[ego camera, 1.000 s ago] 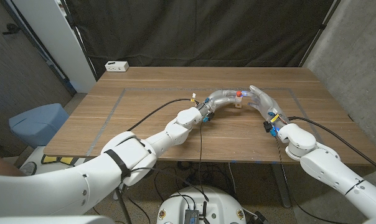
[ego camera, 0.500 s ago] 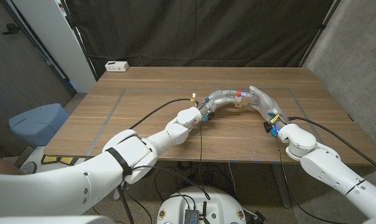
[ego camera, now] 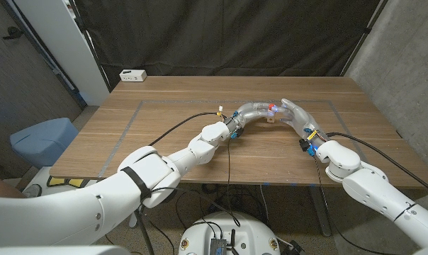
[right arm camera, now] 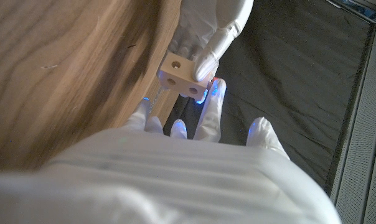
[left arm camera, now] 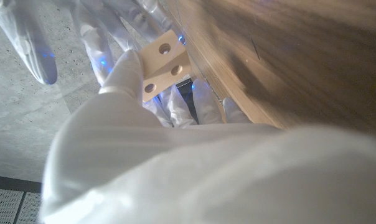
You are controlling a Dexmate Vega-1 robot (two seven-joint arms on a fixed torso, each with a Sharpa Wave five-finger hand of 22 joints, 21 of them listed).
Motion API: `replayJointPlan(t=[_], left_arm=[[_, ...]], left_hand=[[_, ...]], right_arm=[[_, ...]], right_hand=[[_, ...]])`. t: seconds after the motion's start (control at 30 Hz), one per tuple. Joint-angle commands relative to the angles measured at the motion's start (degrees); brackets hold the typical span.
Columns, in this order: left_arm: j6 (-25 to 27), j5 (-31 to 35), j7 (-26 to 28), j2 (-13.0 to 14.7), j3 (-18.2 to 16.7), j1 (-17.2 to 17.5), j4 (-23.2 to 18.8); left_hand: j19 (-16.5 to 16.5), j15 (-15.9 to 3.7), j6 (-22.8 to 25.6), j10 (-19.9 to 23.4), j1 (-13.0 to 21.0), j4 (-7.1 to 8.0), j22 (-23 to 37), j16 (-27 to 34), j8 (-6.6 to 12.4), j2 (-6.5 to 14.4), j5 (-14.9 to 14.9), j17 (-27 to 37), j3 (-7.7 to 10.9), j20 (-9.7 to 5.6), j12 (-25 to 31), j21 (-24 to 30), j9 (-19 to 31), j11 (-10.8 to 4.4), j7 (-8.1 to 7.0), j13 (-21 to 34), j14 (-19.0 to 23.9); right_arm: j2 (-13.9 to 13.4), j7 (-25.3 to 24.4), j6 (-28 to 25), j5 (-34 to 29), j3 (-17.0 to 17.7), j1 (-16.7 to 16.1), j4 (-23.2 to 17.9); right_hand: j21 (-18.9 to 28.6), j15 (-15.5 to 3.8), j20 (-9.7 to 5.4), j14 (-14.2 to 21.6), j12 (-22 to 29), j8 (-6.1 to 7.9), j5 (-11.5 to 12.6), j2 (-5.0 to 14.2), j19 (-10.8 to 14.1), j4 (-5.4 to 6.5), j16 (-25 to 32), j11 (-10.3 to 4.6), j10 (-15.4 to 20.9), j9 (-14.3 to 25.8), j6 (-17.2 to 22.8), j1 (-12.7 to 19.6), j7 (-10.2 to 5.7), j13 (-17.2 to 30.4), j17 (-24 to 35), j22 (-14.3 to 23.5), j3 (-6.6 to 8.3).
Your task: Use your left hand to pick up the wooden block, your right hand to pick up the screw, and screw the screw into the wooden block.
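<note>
While the left hand (ego camera: 251, 112) grips the block (ego camera: 271, 116) above the far middle of the table (ego camera: 164, 127), its drilled faces stay exposed to the right hand (ego camera: 297, 113). In the left wrist view the block (left arm camera: 166, 64) sits between the left fingers (left arm camera: 122, 71) with 3 holes showing; in the right wrist view a left finger (right arm camera: 210, 59) clamps over its (right arm camera: 182, 78) top edge. This hold appears intended to steady the block and present a hole for insertion.

The right hand (right arm camera: 194, 121) closes in from the opposite side, fingertips touching or just beside the block. Red shows between them, apparently the screw (right arm camera: 218, 81) pinched at the block's corner; the screw's shank is hidden, so whether it has entered a hole cannot be told.

Compared with 0.5 s ago, the red cap in the head view is still visible between the hands, and the right fingers have barely changed. Both arms hold position otherwise.
</note>
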Motion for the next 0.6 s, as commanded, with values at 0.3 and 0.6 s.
replayJointPlan(t=[0.3, 0.6], left_arm=[[-0.24, -0.19, -0.20, -0.66, -0.16, -0.67, 1.63], [-0.48, 0.09, -0.17, -0.78, 0.05, -0.96, 1.90]], left_hand=[[0.38, -4.44, 5.15, 1.22, -3.25, 2.58, 0.12, -0.02, 0.34, 3.87, 0.37, 0.13, 2.91, -0.23, 2.92, 0.59, 0.34, -0.37, 3.20, 5.96, 0.65], [0.42, -4.42, 5.14, 1.15, -3.22, 2.51, 0.12, 0.02, 0.31, 3.84, 0.36, 0.17, 2.89, -0.27, 2.89, 0.59, 0.33, -0.38, 3.13, 5.95, 0.63]], right_arm=[[0.10, -1.90, 0.17, 0.16, 0.94, -0.85, -0.55], [0.23, -3.18, 0.12, -0.46, 1.48, -1.25, -0.79]], right_hand=[[0.27, -0.01, -0.03, 0.81, 0.06, 0.09, 0.23, 0.41, 0.42, -0.07, 0.24, 0.33, 0.85, 0.19, 0.65, 0.31, -0.11, 0.17, 0.10, 0.22, 0.58], [0.77, 0.01, -0.50, 1.48, -0.25, -0.96, 0.21, 0.36, 2.23, -0.14, 0.35, 1.59, 0.80, 0.19, -1.15, 0.45, 0.10, 0.19, 0.06, 0.20, 0.67]])
